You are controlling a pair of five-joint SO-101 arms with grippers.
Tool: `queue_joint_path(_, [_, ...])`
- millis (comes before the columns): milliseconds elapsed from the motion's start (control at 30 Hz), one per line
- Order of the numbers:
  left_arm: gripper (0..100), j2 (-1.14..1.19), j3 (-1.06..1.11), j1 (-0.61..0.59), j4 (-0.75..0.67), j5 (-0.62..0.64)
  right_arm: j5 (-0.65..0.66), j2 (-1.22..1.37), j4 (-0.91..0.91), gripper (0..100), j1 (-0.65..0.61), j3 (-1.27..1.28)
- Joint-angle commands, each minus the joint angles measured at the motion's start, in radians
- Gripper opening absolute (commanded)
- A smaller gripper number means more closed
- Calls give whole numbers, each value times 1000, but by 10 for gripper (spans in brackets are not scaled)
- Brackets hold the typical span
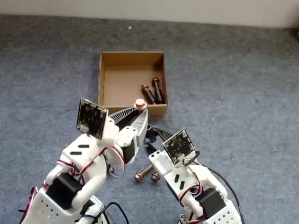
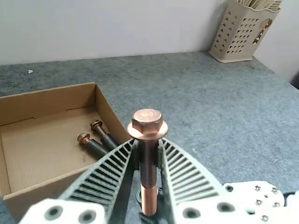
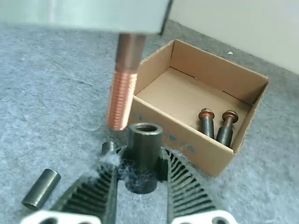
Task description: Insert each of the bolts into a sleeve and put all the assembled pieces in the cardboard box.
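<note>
Bolt held over sleeve, not yet threaded in

The left tool pinches a copper-coloured bolt by its shank under the head. Its threaded end hangs free just beside the mouth of the dark sleeve. The right tool clamps the sleeve upright by its lower wall, near the front wall of the cardboard box, over the grey carpeted surface. Both parts look like stiff, smooth metal, likely slippery and weighty, so grips should stay clear of threads and bore.
</note>
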Motion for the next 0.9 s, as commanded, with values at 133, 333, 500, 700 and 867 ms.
queue_joint_path(133, [6, -120, 94, 19, -89, 9, 12, -19, -1, 5, -19, -13])
queue_joint_path(333, [6, -173, 139, 21, -103, 9, 14, -19, -2, 5, -82, -12])
queue_joint_path(500, [6, -213, 139, 13, -104, 9, 14, -19, 1, 5, -82, -18])
queue_joint_path(700, [6, -269, 139, -45, -103, 9, 14, -19, 2, 5, -82, -19])
queue_joint_path(867, [6, -283, 157, -50, -103, 9, 14, -19, -2, 5, -85, -45])
